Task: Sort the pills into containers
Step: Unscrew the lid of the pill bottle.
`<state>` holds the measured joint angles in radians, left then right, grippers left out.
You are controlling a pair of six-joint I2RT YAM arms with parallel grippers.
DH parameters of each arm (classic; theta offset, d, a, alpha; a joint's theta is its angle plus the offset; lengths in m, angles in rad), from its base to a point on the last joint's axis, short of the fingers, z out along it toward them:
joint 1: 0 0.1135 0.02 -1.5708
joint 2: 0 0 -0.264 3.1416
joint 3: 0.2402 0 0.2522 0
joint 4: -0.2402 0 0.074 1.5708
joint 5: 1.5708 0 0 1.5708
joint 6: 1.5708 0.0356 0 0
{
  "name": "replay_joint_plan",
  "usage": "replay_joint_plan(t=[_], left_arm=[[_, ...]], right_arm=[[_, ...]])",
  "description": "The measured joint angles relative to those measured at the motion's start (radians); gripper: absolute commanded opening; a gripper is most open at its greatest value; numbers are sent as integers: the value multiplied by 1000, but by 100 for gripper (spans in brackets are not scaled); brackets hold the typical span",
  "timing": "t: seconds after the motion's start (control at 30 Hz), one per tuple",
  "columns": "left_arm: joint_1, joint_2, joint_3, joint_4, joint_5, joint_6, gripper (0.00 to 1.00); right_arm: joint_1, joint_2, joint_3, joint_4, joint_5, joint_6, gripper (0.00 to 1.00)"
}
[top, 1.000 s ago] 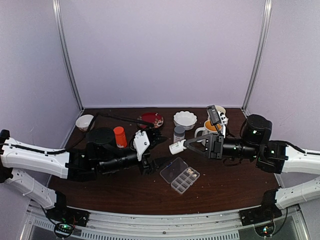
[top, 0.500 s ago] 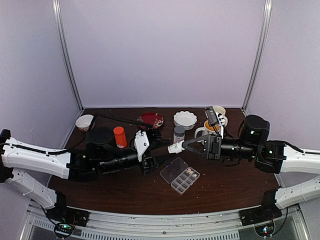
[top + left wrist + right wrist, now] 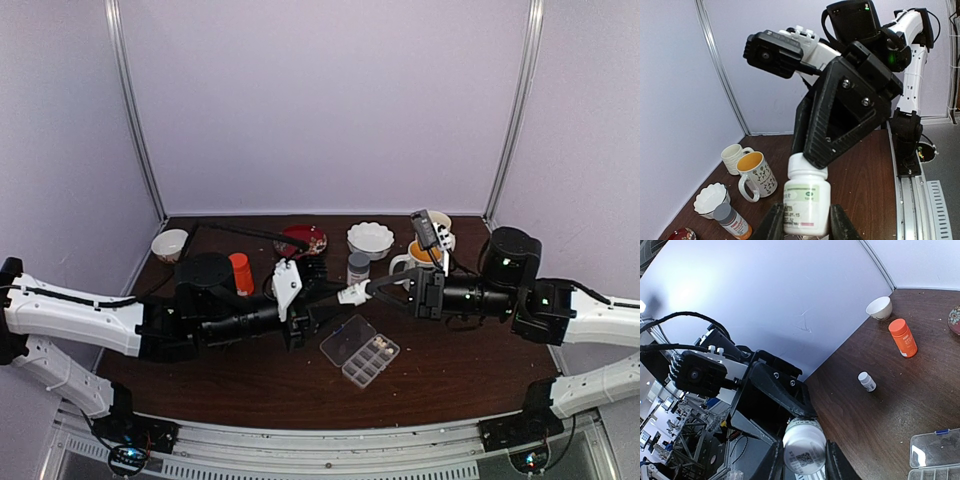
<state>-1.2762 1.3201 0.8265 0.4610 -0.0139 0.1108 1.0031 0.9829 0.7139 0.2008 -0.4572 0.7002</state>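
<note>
Top external view shows the white bottle (image 3: 352, 294) pinched in mid-air by both pincers, left gripper (image 3: 328, 300) on its body, right gripper (image 3: 368, 290) on its cap end, the open clear organiser box (image 3: 360, 350) on the table (image 3: 450, 370) just below them.

Open tabletop (image 3: 470, 372) right of organiser (image 3: 360, 351), mugs (image 3: 402, 263) behind

table (image 3: 455, 375): dark wood | on it: organiser box (image 3: 360, 350), orange bottle (image 3: 902, 338), amber bottle (image 3: 358, 267), bowls (image 3: 370, 238), mugs (image 3: 756, 175)
</note>
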Motion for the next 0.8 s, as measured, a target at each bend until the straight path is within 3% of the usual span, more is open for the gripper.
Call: replay_joint_plan(t=[0.2, 0.8], left_arm=[[18, 0, 14, -16, 77, -92, 14], [142, -35, 68, -115, 432, -358, 14]], right_arm=[[0, -24, 3, -31, -22, -104, 0], [17, 48, 185, -201, -96, -679, 0]])
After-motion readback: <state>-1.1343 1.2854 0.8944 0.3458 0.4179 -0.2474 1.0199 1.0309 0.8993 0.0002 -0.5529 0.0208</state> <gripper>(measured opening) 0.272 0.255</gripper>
